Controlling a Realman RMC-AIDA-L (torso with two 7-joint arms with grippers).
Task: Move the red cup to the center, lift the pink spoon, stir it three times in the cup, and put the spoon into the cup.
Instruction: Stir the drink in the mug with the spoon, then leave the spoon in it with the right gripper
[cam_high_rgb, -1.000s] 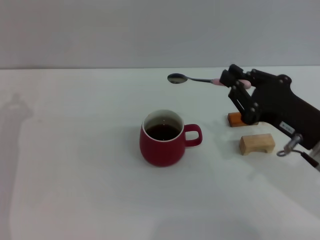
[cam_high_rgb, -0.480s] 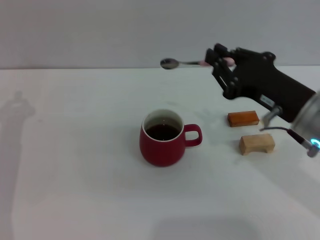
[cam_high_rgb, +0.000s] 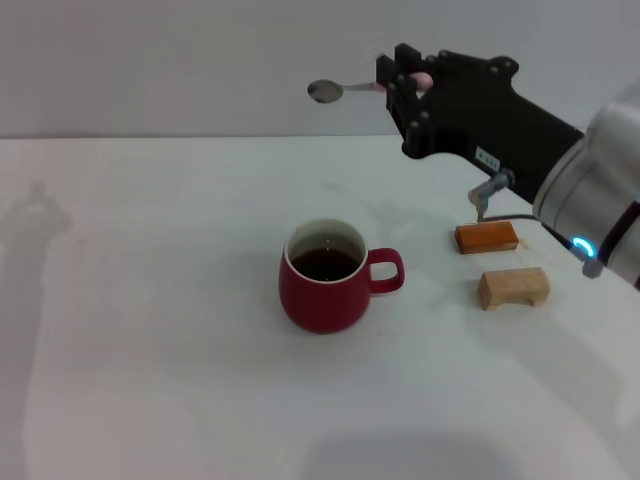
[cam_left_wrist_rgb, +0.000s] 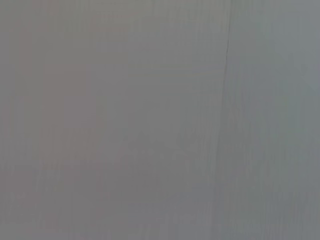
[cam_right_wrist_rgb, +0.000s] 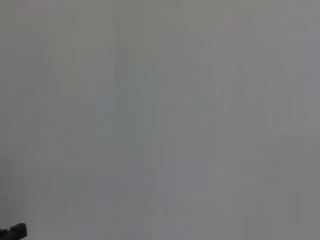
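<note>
The red cup (cam_high_rgb: 323, 275) stands on the white table near the middle, its handle pointing right and dark liquid inside. High above and behind it, my right gripper (cam_high_rgb: 401, 83) is shut on the pink handle of the pink spoon (cam_high_rgb: 345, 89). The spoon lies level in the air, its silver bowl pointing left, in line with the cup's rim from left to right. My left gripper is out of view; the left wrist view shows only a blank grey surface.
Two small wooden blocks lie right of the cup: an orange-brown one (cam_high_rgb: 486, 237) and a pale one (cam_high_rgb: 513, 287) nearer the front. The white table (cam_high_rgb: 150, 330) stretches bare to the left and front.
My right gripper has risen and moved left with the spoon, still high over the table, behind the cup and to its right. The cup and blocks have stayed put.
</note>
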